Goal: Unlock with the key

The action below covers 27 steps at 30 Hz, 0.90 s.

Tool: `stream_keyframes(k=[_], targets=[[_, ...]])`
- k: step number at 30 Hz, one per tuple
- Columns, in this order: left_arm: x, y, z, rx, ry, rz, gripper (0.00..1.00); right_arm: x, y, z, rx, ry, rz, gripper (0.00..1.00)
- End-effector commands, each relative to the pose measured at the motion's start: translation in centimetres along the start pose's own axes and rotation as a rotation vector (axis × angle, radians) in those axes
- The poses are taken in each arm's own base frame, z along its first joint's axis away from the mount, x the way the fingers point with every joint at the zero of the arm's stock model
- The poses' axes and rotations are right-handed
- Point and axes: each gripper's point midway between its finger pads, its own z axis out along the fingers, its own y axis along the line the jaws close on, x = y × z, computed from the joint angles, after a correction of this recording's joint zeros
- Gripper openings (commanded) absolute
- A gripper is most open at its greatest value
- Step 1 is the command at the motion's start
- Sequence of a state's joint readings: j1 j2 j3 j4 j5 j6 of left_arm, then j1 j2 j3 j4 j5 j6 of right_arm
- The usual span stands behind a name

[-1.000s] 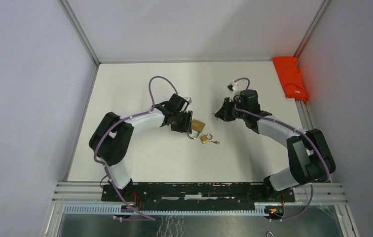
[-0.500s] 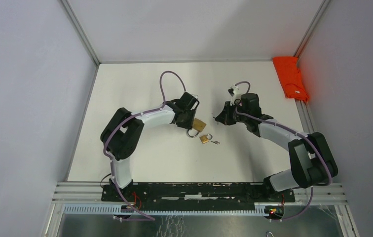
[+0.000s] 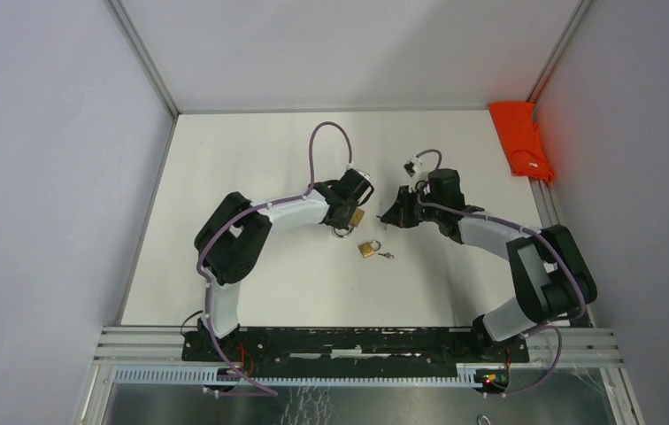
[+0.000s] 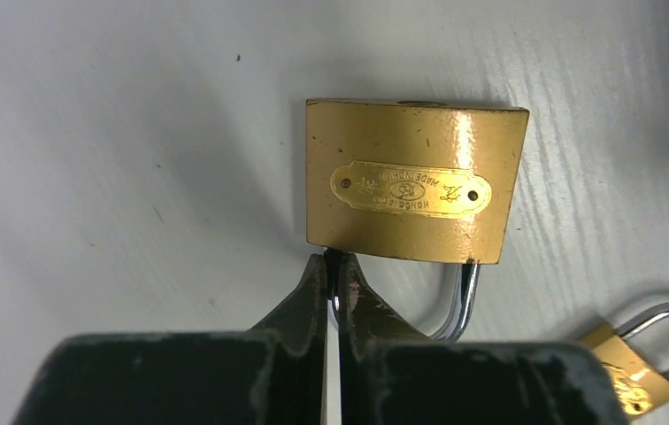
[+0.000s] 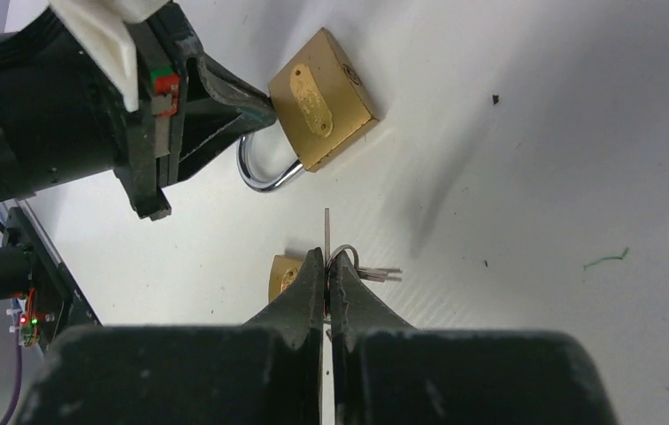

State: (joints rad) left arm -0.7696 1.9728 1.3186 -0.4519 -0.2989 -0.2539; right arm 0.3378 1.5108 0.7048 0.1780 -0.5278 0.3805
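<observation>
On the white desk, the left hand, which was spread apart beside the large brass padlock a second ago, has swung in and now pinches its steel shackle. The right hand stays clamped on the key, near the small padlock.

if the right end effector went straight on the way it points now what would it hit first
Probably the large padlock: the right end effector, shut on a thin key, points at its brass body. Depth is unclear, though. Angled down, it might touch the table short of the lock.
</observation>
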Motion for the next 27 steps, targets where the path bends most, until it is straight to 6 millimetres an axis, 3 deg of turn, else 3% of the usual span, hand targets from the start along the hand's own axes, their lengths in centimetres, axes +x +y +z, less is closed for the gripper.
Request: stream_keyframes(k=[1,6,9,11,12,14,15,17,21,22,24,25,27], targets=[[0.2,2.1,1.1,-0.043,0.003,0.224,0.02,-2.3,1.2,1.1,-0.090,-0.021,-0.023,0.00],[-2.7,2.3,-0.5,0.018,-0.115,0.430,0.02,-2.5,1.1,1.9,-0.117,0.001,-0.009,0.00],[-4.0,2.0,-1.4,0.176,-0.187,0.432,0.02,-2.5,0.9,2.4,-0.128,0.015,0.006,0.00],[-5.5,3.4,-1.7,0.226,-0.219,0.362,0.02,-2.6,0.7,2.6,-0.132,0.024,0.018,0.00],[-6.2,4.3,-1.6,0.244,-0.222,0.315,0.05,-2.6,0.7,2.7,-0.136,0.027,0.023,0.00],[-7.4,6.0,-1.4,0.273,-0.213,0.249,0.31,-2.6,0.8,2.8,-0.144,0.031,0.027,0.00],[-8.0,6.9,-1.3,0.258,-0.214,0.217,0.38,-2.7,0.8,2.8,-0.147,0.029,0.026,0.00],[-8.9,7.8,-1.1,0.255,-0.219,0.158,0.41,-2.7,0.9,2.8,-0.154,0.031,0.025,0.00],[-10.5,6.5,-2.5,0.326,-0.247,0.048,0.48,-2.7,0.9,2.9,-0.156,0.034,0.028,0.00],[-10.7,6.2,-2.9,0.342,-0.245,0.004,0.46,-2.8,0.9,2.9,-0.152,0.031,0.026,0.00],[-10.8,5.2,-4.1,0.399,-0.228,-0.082,0.11,-2.9,0.8,2.9,-0.145,0.028,0.026,0.00],[-10.5,4.9,-4.3,0.409,-0.207,-0.155,0.03,-3.0,0.7,2.9,-0.140,0.026,0.025,0.00],[-9.1,4.0,-4.3,0.430,-0.156,-0.238,0.02,-3.2,0.7,2.8,-0.139,0.021,0.025,0.00]])
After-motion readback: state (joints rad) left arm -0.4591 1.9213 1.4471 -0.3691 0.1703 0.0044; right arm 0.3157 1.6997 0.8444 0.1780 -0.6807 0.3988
